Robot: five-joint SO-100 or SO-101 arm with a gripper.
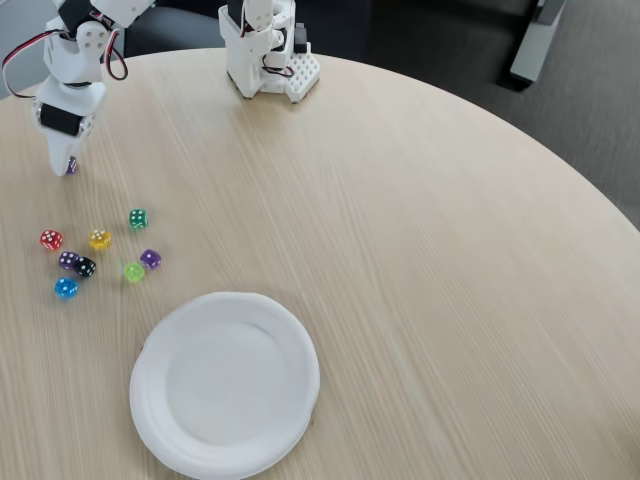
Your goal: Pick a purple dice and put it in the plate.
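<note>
My gripper (pixel 69 166) hangs over the far left of the table (pixel 420 250), tips pointing down, and a purple dice (pixel 72 166) shows right at those tips. My fingers look closed on it, pinching it between the pads, though so little of the cube shows that I cannot tell whether it is lifted clear or touching the wood.

It is a tiny hard cube, light as nothing, with smooth glossy plastic faces. I judge it will not deform, so the grip depends on friction alone. It should sit with two opposite flat faces against my pads, centred, never caught on an edge or corner, or it may squirt out sideways. Squeezing harder will not help if it is skewed.

The plate (pixel 225 383) lies well below my fingers in this view and somewhat to the right, a thin white disposable thing that a nudge could slide.

Between my fingers and the plate lies a loose cluster of eight dice: one red (pixel 51 239), one yellow (pixel 99 240), one dark green (pixel 138 218), one second purple die (pixel 150 259), one black (pixel 86 267) touching a dark purplish one (pixel 67 260), one light green (pixel 134 272) and one blue (pixel 66 288). Recounting, that makes eight on the table, nine with mine. One plate.
</note>
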